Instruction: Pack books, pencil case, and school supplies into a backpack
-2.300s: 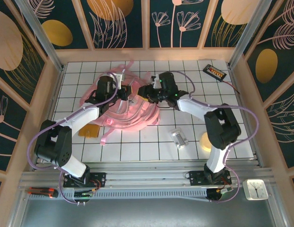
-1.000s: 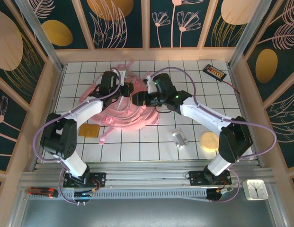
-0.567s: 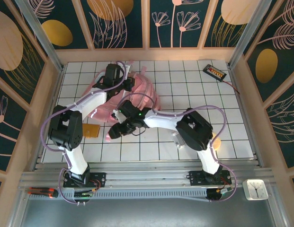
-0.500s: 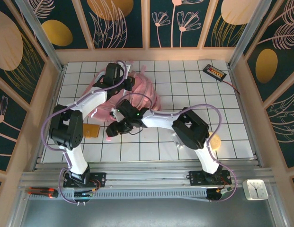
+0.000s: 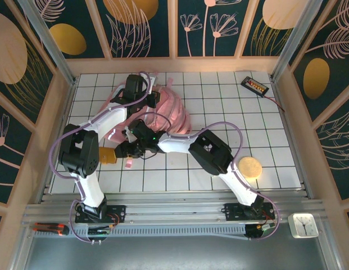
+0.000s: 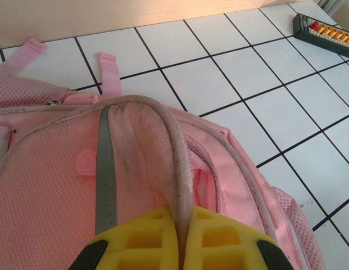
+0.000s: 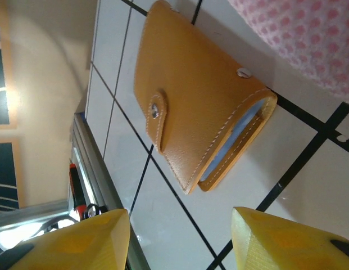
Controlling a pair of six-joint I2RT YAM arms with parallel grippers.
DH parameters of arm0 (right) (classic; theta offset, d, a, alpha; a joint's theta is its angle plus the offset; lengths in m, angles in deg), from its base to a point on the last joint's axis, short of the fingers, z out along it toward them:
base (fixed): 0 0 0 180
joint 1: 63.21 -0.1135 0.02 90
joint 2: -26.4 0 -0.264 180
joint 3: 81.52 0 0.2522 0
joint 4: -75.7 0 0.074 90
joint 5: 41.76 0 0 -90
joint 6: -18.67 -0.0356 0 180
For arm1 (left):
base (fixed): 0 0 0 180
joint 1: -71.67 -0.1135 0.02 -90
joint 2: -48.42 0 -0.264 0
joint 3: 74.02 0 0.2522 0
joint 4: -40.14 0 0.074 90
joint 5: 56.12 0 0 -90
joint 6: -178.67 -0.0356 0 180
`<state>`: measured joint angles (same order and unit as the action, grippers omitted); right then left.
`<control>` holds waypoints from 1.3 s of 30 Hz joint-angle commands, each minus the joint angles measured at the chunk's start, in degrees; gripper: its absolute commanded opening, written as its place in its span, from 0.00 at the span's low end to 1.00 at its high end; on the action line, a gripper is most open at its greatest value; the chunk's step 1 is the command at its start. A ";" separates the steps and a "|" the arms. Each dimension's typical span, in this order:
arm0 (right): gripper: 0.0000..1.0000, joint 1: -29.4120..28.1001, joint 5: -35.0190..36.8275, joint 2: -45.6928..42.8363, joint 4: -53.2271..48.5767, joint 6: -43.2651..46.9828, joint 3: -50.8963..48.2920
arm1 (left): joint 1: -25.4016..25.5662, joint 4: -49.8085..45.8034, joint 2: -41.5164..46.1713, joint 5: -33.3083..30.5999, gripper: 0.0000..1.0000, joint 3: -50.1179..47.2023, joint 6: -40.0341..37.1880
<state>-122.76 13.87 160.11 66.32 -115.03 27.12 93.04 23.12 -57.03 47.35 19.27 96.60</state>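
orange pad (image 7: pixel 202 107) lies flat on the table (image 5: pixel 219 107), near left, just beside the backpack (image 5: pixel 170 110). right gripper (image 7: pixel 180 228) hovers by it w/ jaws wide, nothing held. pad looks light, thin, smooth leathery cover – prob best pinched across its open edge. left gripper (image 6: pixel 180 242) is clamped on the backpack flap's piped edge – soft, floppy.
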 commanded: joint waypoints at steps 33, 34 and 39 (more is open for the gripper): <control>0.39 -1.74 13.80 7.09 -18.50 -4.16 15.83 | -0.62 5.28 1.56 0.79 0.00 -3.54 -0.71; 0.39 -1.67 14.44 7.09 -19.46 -3.76 16.28 | -0.62 5.33 1.56 0.77 0.00 -3.58 -0.72; 0.39 -1.79 15.10 7.14 -20.52 -3.60 17.13 | -0.62 5.22 1.87 0.72 0.00 -3.59 -0.86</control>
<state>-124.84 24.03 168.08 52.59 -118.84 43.53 93.04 26.63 -56.53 48.05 16.23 96.40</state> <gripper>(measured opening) 0.390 0.048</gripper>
